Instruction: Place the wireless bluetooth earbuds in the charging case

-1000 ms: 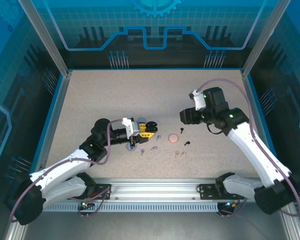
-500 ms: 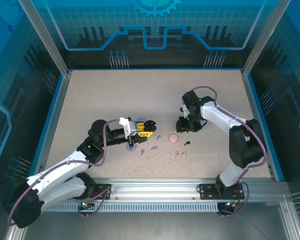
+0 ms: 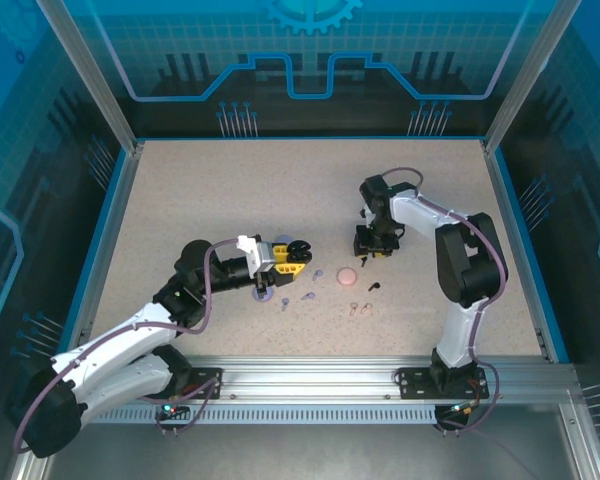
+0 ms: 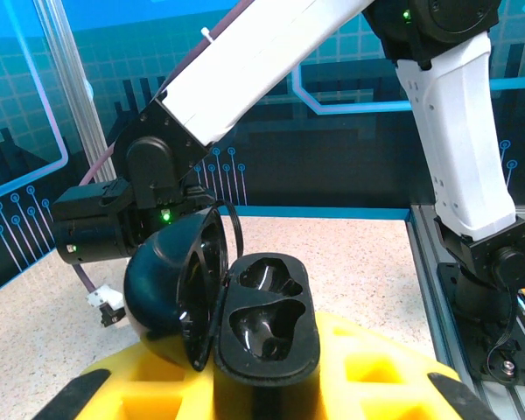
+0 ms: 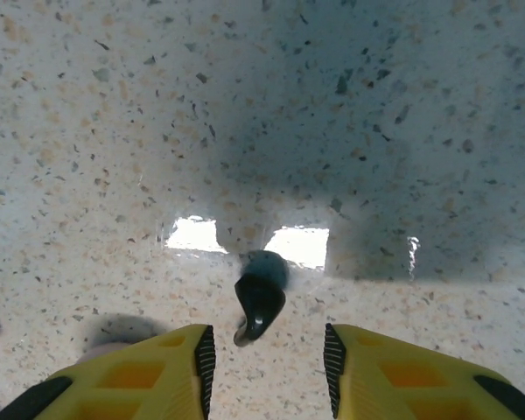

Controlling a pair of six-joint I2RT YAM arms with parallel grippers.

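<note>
A speckled table (image 3: 230,190) sits inside a blue-lit panelled enclosure (image 3: 310,50). Since a second ago the right gripper (image 3: 366,254) has swung in and dropped to the surface. The left gripper (image 3: 296,257) stays clamped on the open black charging case (image 4: 267,319). The right wrist view reveals a black earbud (image 5: 259,302) lying between the parted jaws, seemingly untouched. The left wrist view shows the case's two hollow wells.

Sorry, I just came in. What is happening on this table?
The left gripper holds a black charging case, lid open and both sockets empty. The right gripper is low over the table, its jaws open on either side of a black earbud, not gripping it. A pink round case and other small earbuds lie between the arms.
</note>
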